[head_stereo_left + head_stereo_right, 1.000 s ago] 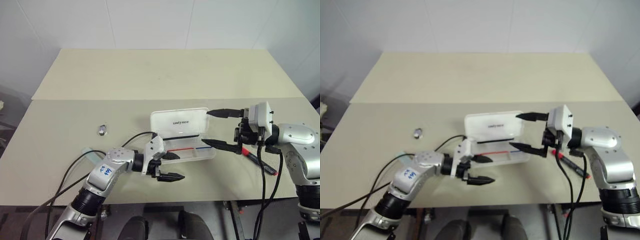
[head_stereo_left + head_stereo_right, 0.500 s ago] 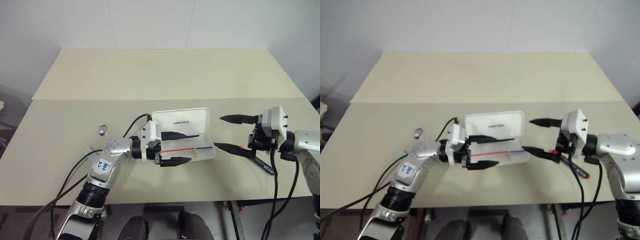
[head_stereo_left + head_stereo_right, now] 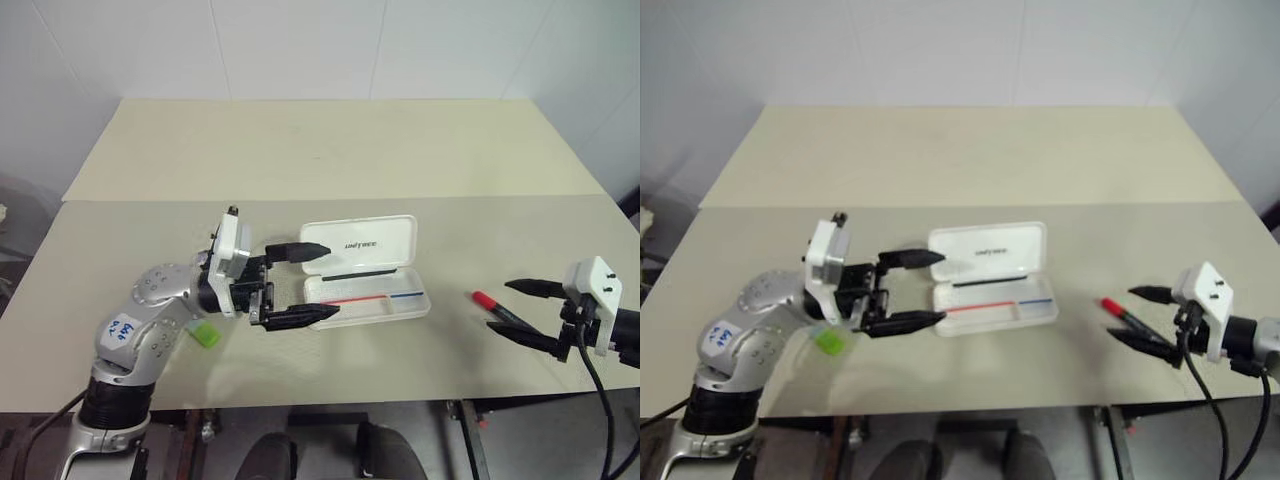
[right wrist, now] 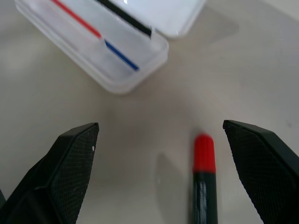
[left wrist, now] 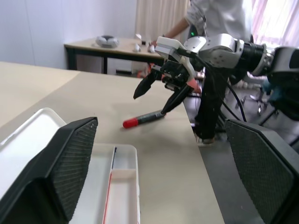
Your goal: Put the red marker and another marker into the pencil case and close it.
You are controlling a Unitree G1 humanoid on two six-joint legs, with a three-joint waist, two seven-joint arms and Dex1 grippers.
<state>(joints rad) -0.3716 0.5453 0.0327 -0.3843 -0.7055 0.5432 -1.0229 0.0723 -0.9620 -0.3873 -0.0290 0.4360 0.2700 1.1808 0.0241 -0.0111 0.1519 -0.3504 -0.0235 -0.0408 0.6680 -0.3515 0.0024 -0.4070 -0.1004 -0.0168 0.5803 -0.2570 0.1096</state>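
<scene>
The pencil case (image 3: 364, 271) lies open at mid-table, its white lid (image 3: 360, 242) folded back and a red-blue stripe in its tray (image 3: 366, 300). The red marker (image 3: 503, 311) lies on the table to the right of the case, red cap toward it. My right gripper (image 3: 499, 305) hovers open just over the marker's right end; in the right wrist view the marker (image 4: 204, 179) lies ahead between the fingers. My left gripper (image 3: 312, 282) is open and empty, raised at the case's left end. The other marker, a green highlighter (image 3: 205, 335), lies below my left wrist.
The table's front edge (image 3: 330, 402) runs close below both arms. A seam (image 3: 330, 198) divides the near tabletop from the far one. In the left wrist view a person (image 5: 219, 21) stands beyond the table's right end, near another table (image 5: 112, 46).
My left arm has risen and pulled back left, uncovering the green highlighter, and its fingers have spread wider. My right arm swung right and down, away from the case. The red marker stayed put.
</scene>
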